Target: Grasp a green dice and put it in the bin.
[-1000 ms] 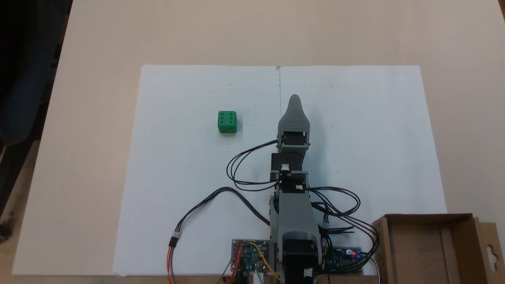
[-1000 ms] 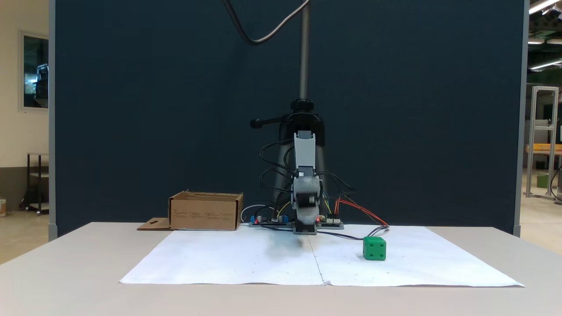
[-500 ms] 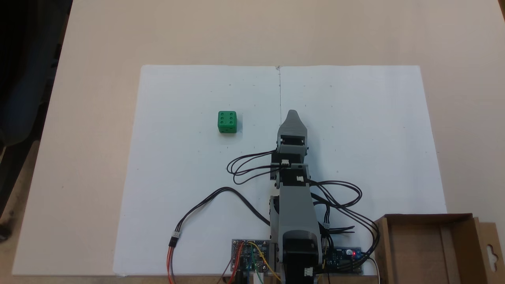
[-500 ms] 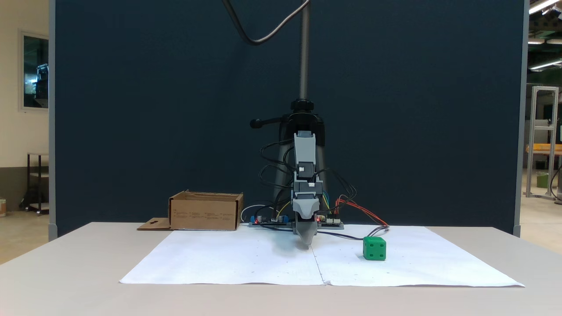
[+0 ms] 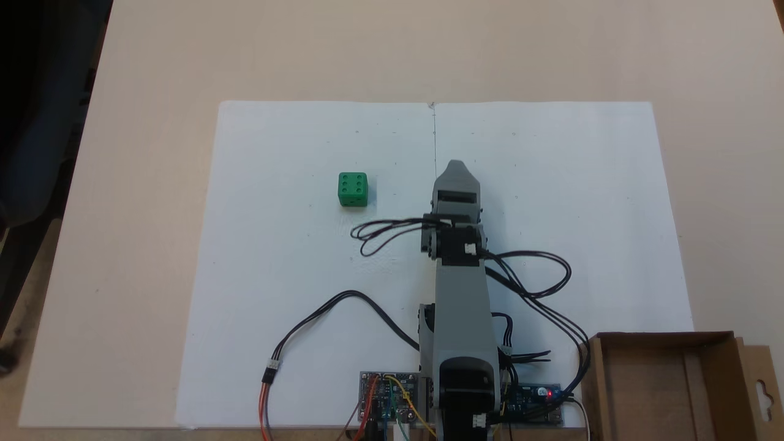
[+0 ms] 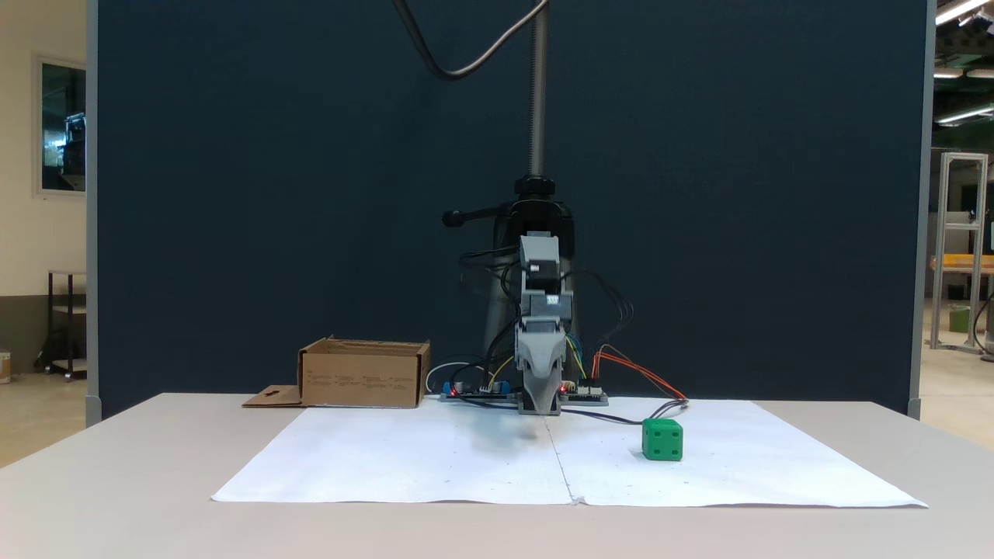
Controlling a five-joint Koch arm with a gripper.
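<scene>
the green dice [image 5: 353, 188] rests on the white paper sheet [image 5: 294, 263], six-pip face up, well apart from the gripper [image 5: 456, 166]. from the gripper tip the dice lies at roughly 9 o'clock in the top-down fixed view; in the front-facing fixed view it [image 6: 662, 439] lies at about 4 o'clock. a cube has no long axis. the gripper [image 6: 541, 407] hangs above the paper seam. only one tapered tip shows, so its opening cannot be told. the bin [image 5: 667, 383] sits at 5 o'clock, cut off by the frame edge.
</scene>
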